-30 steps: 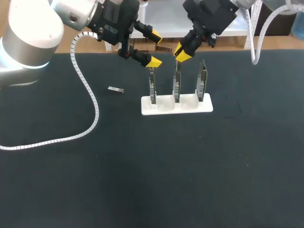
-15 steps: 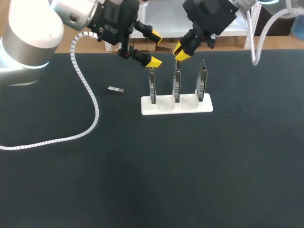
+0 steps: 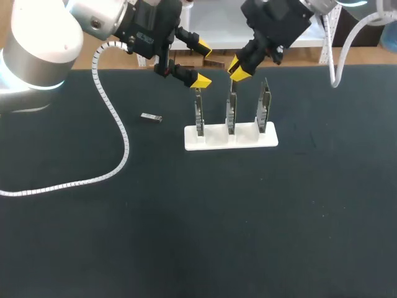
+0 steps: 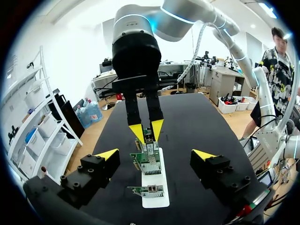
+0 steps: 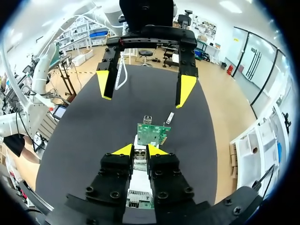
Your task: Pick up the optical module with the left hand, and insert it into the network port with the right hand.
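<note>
**Status.** The optical module (image 3: pixel 151 117) lies flat on the desk (image 3: pixel 248 217), to the left of the white holder (image 3: pixel 231 136) and well apart from it. No pincer touches it. The left pincer (image 3: pixel 200 63) is released, with its fingers spread wide. It hangs above the left one of three upright circuit cards (image 3: pixel 199 112), not above the module. The right pincer (image 3: pixel 239 67) is clenched to a narrow slit with nothing in it, just over the middle card (image 3: pixel 231 110).

**Hazards.**
1. Collision: both pincers hang close together over the holder. A sideways move by either arm may strike the other arm or a card top.
2. Poor grasp: the module is small and low. A descent off centre would likely push it along the desk or pinch it askew.
3. Transfer and insertion: a skewed module would probably jam on entry or tip the holder.
4. Snag: the spiral hose (image 3: pixel 115 133) trails across the desk near the module.
</note>
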Controlling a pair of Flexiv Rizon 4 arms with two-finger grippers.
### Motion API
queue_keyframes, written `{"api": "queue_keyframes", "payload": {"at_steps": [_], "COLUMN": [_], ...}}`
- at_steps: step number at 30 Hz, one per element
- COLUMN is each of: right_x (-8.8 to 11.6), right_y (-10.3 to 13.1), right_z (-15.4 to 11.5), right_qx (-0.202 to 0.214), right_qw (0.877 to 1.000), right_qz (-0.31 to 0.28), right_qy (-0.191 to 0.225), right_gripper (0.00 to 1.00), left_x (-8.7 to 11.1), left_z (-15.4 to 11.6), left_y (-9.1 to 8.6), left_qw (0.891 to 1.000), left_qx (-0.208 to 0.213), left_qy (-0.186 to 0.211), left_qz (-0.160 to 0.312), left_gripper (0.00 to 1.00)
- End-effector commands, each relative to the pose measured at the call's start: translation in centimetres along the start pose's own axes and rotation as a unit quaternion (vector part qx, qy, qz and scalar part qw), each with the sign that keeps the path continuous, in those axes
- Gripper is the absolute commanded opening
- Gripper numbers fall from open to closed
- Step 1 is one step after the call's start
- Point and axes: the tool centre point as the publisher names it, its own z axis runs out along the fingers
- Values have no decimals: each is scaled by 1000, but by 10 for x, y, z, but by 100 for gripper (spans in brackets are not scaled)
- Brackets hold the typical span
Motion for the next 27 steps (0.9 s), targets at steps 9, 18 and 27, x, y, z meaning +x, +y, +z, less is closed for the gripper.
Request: {"api": "queue_keyframes", "payload": {"at_steps": [9, 18, 27], "right_x": [4, 5, 9], "right_y": [-1, 0, 5], "right_z": [3, 9, 11], "right_qx": [18, 26, 27], "right_qw": [1000, 999, 999], "right_qz": [-3, -2, 8], "right_qy": [-14, -22, -25], "right_gripper": [0, 0, 0], "left_x": [-1, -1, -1], "left_z": [0, 0, 0], "left_y": [2, 2, 2], "left_qw": [1000, 1000, 1000], "left_qx": [2, 2, 2], "left_qy": [3, 3, 3], "left_qz": [-1, -1, -1], "left_gripper": [100, 100, 100]}}
